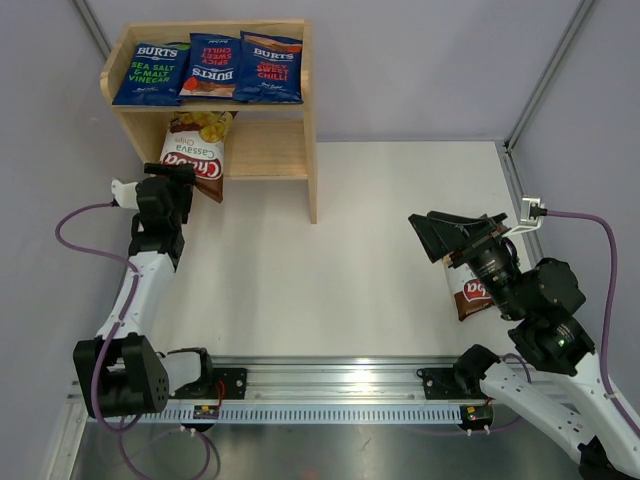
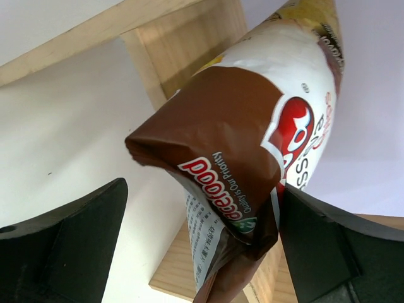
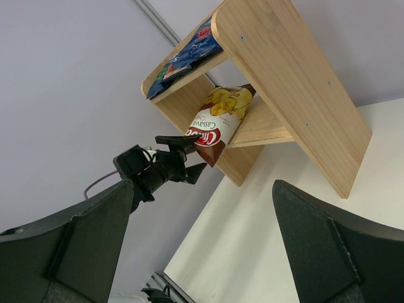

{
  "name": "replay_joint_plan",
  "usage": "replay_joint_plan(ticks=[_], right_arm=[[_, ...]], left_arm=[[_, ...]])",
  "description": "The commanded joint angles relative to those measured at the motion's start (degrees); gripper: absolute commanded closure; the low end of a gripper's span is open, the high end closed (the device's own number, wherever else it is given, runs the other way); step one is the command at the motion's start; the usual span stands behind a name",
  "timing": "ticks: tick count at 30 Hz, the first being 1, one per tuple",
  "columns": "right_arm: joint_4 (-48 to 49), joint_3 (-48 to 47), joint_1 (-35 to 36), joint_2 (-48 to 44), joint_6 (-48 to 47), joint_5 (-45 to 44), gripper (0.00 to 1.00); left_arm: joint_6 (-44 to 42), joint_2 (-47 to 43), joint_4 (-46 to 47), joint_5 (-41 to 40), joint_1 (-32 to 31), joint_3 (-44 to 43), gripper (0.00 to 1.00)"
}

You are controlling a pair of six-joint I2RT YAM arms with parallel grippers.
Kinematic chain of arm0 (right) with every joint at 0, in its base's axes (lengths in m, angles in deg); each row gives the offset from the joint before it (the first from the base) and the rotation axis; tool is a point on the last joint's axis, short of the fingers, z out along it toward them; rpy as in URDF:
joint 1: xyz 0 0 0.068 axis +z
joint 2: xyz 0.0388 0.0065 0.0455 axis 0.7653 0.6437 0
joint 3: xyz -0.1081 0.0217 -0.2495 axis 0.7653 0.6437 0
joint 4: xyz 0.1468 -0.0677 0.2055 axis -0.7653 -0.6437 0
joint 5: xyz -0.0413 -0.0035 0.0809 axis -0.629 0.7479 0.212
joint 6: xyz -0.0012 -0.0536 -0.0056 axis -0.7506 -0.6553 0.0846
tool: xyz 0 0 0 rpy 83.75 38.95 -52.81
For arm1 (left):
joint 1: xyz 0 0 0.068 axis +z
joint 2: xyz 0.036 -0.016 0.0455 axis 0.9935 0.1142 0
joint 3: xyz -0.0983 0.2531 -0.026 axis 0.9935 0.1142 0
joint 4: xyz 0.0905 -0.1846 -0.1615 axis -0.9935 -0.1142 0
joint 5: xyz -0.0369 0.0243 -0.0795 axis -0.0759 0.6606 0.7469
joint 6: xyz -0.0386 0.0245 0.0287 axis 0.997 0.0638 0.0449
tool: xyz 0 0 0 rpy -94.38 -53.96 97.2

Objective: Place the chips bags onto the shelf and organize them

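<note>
With my left gripper (image 1: 180,170) spread wide around the bottom of the brown-and-white glossy Chuba chips bag (image 1: 197,140) leaning out of the light wooden shelf's (image 1: 310,150) lower tier, I judge it needs nudging in next, while my right gripper (image 1: 445,238), also wide, hovers by the matching bag (image 1: 470,295) on the table.

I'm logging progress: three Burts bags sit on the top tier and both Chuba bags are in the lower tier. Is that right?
Not quite. The three Burts bags do sit on the shelf's top tier, but only one Chuba bag is in the lower tier. The other Chuba bag lies on the table, as the top external view shows.
</note>
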Motion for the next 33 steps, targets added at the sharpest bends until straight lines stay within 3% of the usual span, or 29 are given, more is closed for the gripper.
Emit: replay_joint_plan(ticks=[1, 15, 33], right_arm=[[2.30, 0.46, 0.35, -0.29, -0.88, -1.98, 0.01], [2.39, 0.81, 0.35, -0.12, -2.03, -2.86, 0.00], [3.01, 1.60, 0.26, 1.11, -2.38, -3.12, 0.01]], left_arm=[[0.37, 2.01, -1.07, -0.67, 0.30, -0.65, 0.02], [6.17, 4.92, 7.81, 1.09, 0.39, 0.06, 0.01], [7.76, 8.08, 5.26, -1.19, 1.36, -5.13, 0.01]])
